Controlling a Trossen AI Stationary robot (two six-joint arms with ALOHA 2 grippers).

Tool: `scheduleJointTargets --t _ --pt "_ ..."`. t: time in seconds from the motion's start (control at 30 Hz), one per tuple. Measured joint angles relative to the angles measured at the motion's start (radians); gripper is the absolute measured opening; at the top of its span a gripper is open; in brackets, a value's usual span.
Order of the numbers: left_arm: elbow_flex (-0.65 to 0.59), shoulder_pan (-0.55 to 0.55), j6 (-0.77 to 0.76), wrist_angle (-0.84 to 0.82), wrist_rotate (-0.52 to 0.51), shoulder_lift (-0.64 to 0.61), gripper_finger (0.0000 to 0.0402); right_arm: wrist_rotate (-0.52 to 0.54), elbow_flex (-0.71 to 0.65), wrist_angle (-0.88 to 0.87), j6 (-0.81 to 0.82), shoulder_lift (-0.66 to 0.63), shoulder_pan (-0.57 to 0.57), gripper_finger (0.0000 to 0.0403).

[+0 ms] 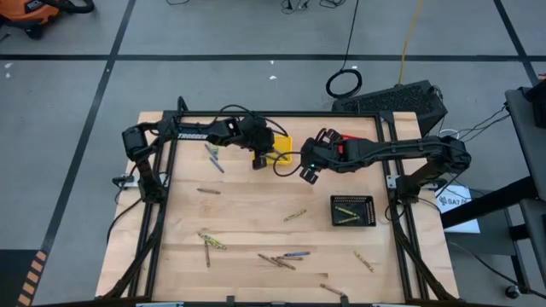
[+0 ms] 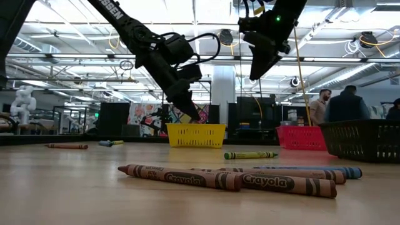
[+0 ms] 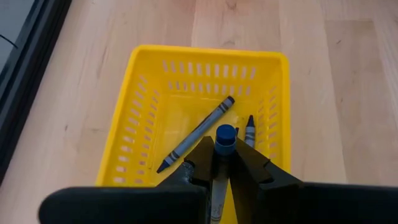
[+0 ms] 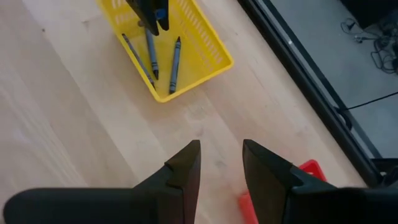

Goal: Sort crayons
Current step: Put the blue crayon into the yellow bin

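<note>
over the yellow mesh basket point(image 3: 134, 124) near the surface's far edge, left gripper point(image 3: 222, 163) pinches a blue crayon point(image 3: 224, 138); right gripper point(image 4: 221, 163) gapes empty.

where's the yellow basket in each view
High view: yellow basket at the table's far middle, mostly hidden under the left gripper.
Low view: centre, far across the table.
Left wrist view: fills the middle, blue-grey crayons inside.
Right wrist view: top centre.
Shared landmark: the left gripper holding a blue crayon over it.
</note>
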Motion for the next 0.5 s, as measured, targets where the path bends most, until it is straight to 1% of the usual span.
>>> scheduleJointTargets --t 0.13,0.37,0.43,0.5 --pt "0.0 0.0 0.019 -0.001 0.0 0.0 0.0038 0.0 0.0 -0.002 0.008 0.0 0.0 0.011" --pt "0.0 -0.004 0.041 0.008 0.0 0.0 0.01 -0.001 0.0 -0.007 0.009 0.0 0.0 0.0129" --pt "0.0 -0.007 0.042 0.01 -0.004 0.0 0.0111 0.0 0.0 -0.007 0.009 0.0 0.0 0.0133" --pt "0.0 -0.01 0.042 0.021 -0.036 0.0 0.0115 -0.001 0.0 -0.005 0.009 0.0 0.0 0.0134"
